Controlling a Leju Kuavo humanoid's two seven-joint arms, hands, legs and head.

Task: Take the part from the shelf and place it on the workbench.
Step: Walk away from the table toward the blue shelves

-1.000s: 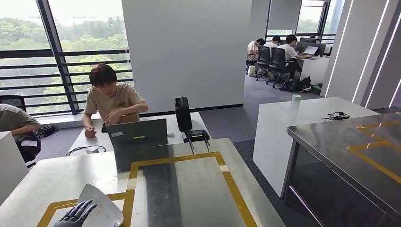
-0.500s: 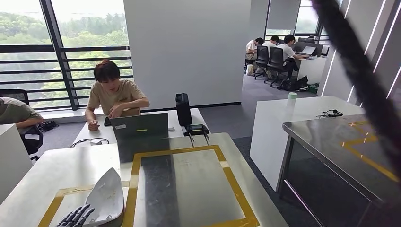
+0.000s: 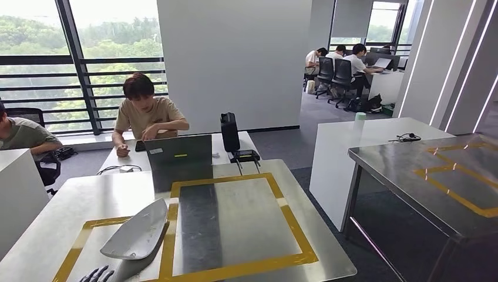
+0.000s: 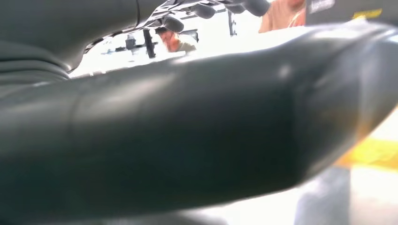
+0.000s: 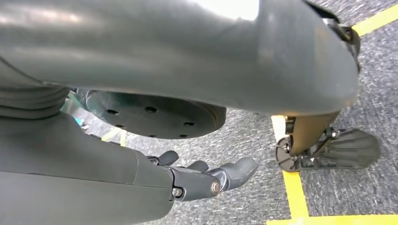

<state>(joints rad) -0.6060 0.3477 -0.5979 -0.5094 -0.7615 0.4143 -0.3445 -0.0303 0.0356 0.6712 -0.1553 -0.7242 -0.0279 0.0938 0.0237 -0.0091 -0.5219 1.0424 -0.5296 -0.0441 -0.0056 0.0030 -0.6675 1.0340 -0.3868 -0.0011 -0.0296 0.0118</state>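
The left hand (image 3: 97,275) is low at the near edge in the head view, with its dark fingers (image 3: 104,272) spread a little and pointing forward. It is very close under the white part (image 3: 136,230), but you cannot tell if it is touching it. The right hand (image 5: 206,178) hangs down by the robot's side, its fingers loosely curled and holding nothing.

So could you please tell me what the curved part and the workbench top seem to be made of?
Curved part: pale grey and matte with a soft sheen, a thin moulded shell, probably plastic or painted composite. Workbench: brushed metal, likely stainless steel, judging by its dull reflections of the laptop; the yellow border looks like adhesive tape.
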